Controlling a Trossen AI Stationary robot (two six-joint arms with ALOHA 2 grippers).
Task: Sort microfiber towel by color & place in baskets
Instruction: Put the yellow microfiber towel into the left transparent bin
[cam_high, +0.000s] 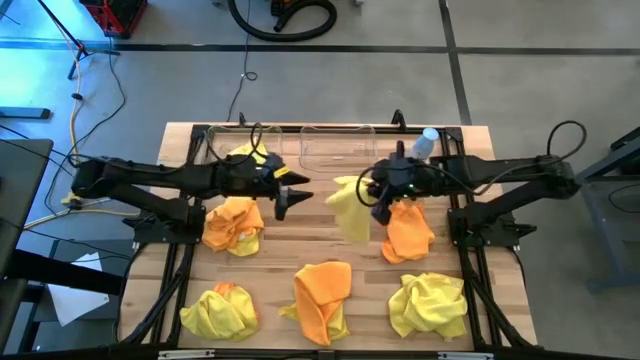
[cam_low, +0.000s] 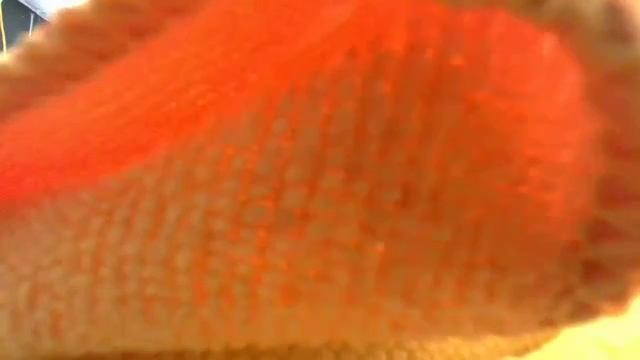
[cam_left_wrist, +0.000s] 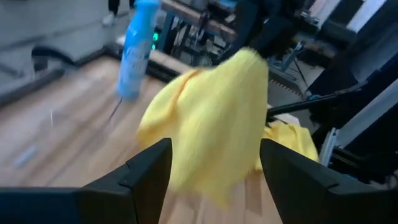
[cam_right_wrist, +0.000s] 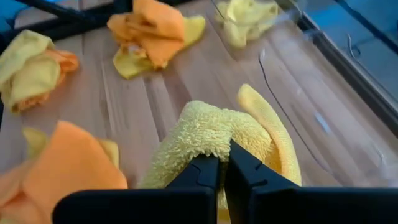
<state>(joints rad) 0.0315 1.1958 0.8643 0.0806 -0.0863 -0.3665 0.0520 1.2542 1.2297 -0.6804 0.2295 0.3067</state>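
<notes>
Yellow towel (cam_high: 350, 208) hanging lengthwise from right pincer (cam_high: 372, 196)

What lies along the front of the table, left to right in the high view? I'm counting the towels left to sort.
Yellow towel with an orange patch → orange towel → yellow towel.

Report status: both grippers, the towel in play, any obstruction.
Right gripper shut on yellow towel, lifted mid-table. Left gripper open, facing it. Low view blocked by orange cloth.
</notes>
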